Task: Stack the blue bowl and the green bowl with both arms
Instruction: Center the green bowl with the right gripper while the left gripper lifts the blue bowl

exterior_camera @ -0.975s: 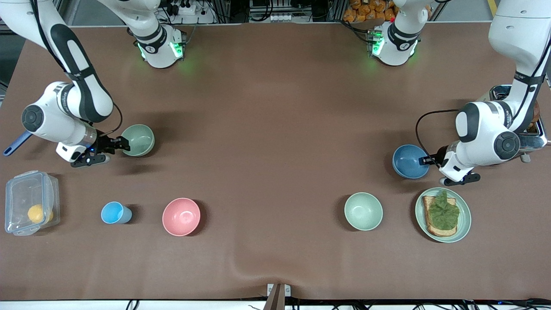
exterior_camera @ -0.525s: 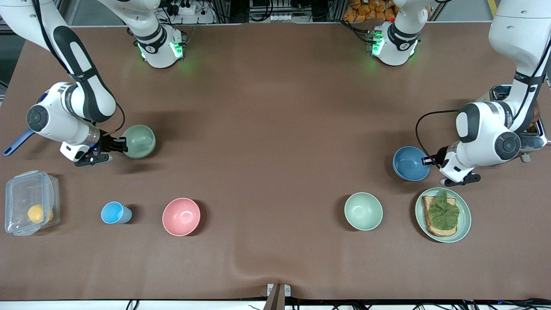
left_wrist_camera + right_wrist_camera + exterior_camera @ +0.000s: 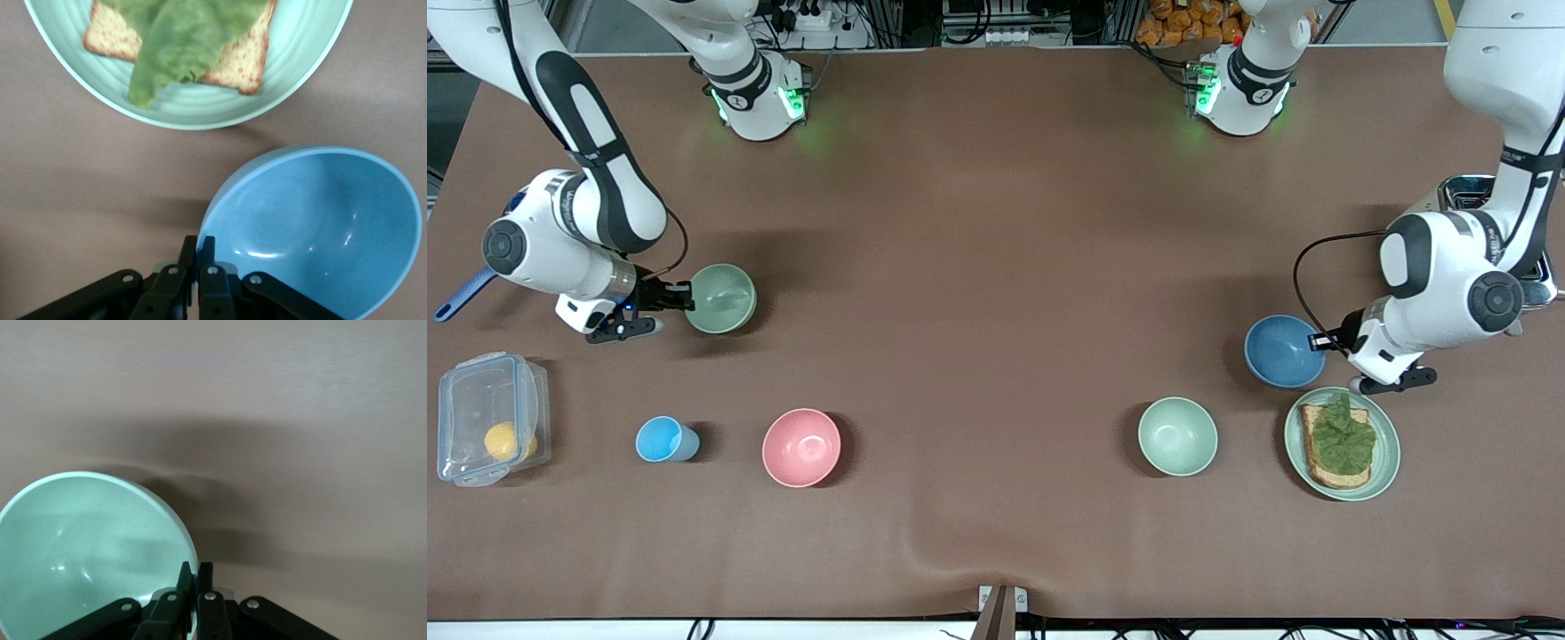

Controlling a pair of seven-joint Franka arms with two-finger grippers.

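now: left gripper [image 3: 198, 250] jaws pinch smooth round blue bowl [image 3: 1283, 352] rim; right gripper [image 3: 193, 577] jaws pinch green bowl [image 3: 723, 298] rim.

A brown matte surface [image 3: 996, 267] fills the scene, slightly wrinkled at its near edge. Along its top edge stand metal frame rails [image 3: 898, 18], power strips [image 3: 809, 16] and tangled cables.

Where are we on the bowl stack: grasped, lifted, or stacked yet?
Done: both grasps. The left gripper is pinched on the blue bowl rim beside the toast plate; the right gripper is pinched on the green bowl rim. In hand: each bowl, at its own end of the table. Left: bringing them together and nesting them.
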